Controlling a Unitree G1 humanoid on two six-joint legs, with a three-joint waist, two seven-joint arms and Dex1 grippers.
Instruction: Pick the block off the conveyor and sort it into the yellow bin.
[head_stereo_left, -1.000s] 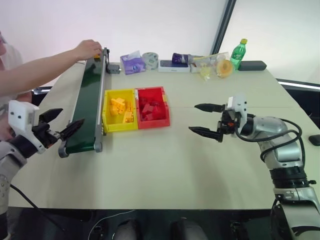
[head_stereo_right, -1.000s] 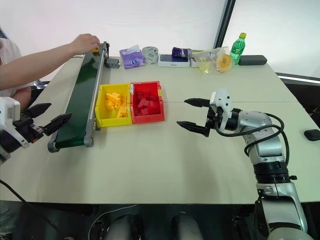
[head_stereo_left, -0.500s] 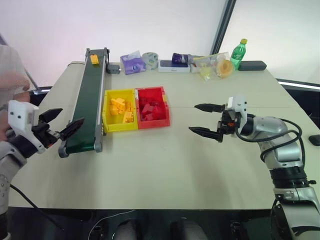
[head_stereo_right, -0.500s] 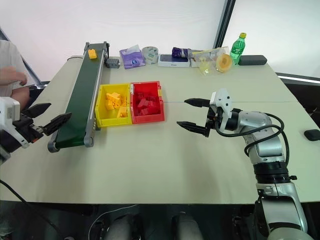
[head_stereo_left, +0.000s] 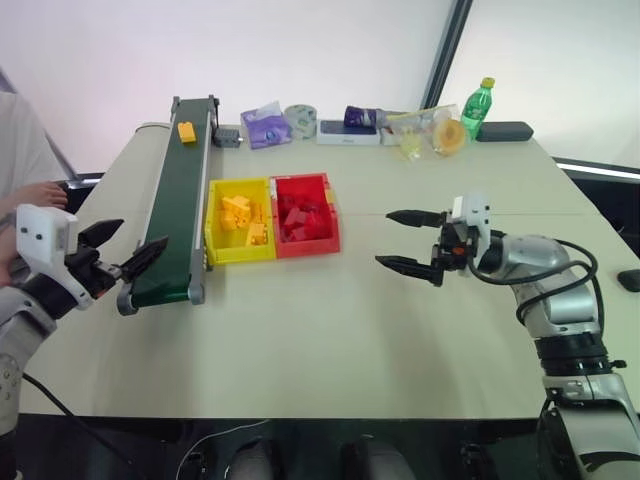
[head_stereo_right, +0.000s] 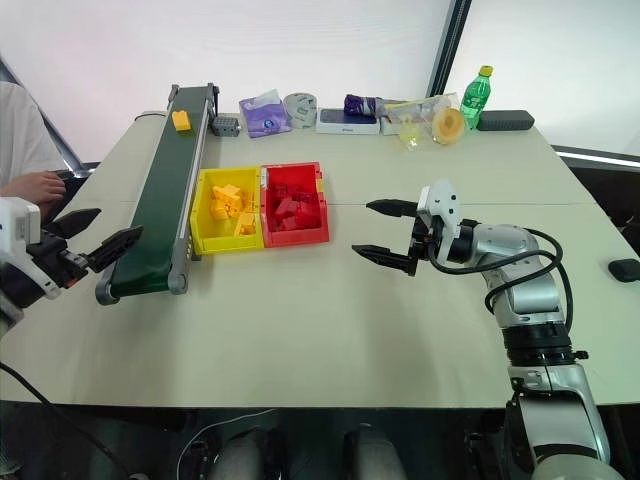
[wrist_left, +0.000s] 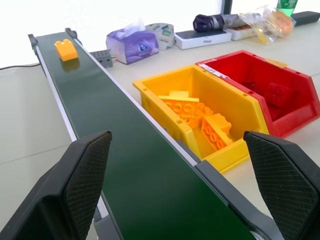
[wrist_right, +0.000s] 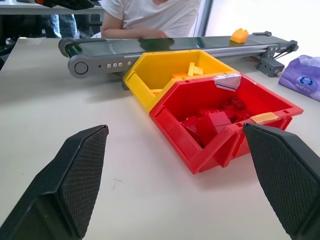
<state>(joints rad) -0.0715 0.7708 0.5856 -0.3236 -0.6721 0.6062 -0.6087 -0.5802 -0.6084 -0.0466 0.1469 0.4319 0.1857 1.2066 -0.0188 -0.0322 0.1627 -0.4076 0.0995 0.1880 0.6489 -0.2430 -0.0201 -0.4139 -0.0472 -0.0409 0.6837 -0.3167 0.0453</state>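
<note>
A small yellow-orange block (head_stereo_left: 187, 131) lies on the dark green conveyor (head_stereo_left: 178, 200) near its far end. It also shows on the belt as the block (wrist_left: 66, 49) in the left wrist view. The yellow bin (head_stereo_left: 238, 219) stands beside the belt, holding several yellow bricks. My left gripper (head_stereo_left: 121, 246) hangs open at the belt's near end, level, with nothing between its fingers. My right gripper (head_stereo_left: 403, 239) is open over the bare table, right of the bins, pointing toward them.
A red bin (head_stereo_left: 304, 212) with red bricks is joined to the yellow bin's right side. A tissue pack (head_stereo_left: 265, 125), tape roll, box, bags, a green bottle (head_stereo_left: 475, 106) and a dark case line the table's far edge. A person's hand (head_stereo_right: 35, 186) rests left of the conveyor.
The person's hand left the block on the belt's far end and drew back to the left. The block has ridden a little nearer along the belt. Both grippers stayed put.
</note>
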